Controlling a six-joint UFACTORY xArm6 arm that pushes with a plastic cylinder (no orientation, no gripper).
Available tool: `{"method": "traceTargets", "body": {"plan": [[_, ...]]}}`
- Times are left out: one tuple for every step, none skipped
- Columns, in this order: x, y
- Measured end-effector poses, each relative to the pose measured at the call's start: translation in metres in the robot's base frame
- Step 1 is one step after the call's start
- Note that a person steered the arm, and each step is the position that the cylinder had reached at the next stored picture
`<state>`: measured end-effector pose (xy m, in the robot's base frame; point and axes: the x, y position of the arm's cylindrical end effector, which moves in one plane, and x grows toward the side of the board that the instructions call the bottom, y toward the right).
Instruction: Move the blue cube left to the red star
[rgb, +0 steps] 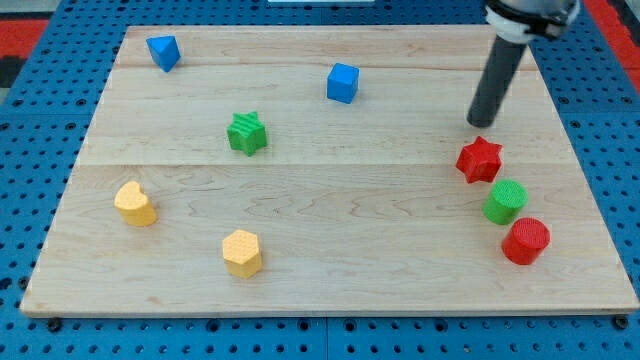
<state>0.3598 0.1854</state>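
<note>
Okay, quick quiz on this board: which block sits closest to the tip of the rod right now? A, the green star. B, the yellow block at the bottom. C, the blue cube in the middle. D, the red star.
D: my tip hangs just above the red star toward the view's top, while every other block lies farther off.

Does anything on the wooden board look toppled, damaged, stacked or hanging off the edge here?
Nothing stands out. All eight blocks sit flat and apart on the wooden board, none off its edge. My tip rests just above the red star block, far to the right of the blue cube block.
</note>
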Motion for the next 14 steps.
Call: {"method": "traceTargets", "body": {"plan": [[-0.067,-0.057],[-0.119,-0.141],[-0.129,-0.242],[-0.093,-0.208],[-0.066,-0.183],[-0.047,-0.162],[-0.056,-0.135],[-0.033,-0.105],[0.013,-0.086],[0.016,-0.083],[0.052,-0.04],[0.052,-0.043],[0.015,-0.051],[0.023,0.006]]}}
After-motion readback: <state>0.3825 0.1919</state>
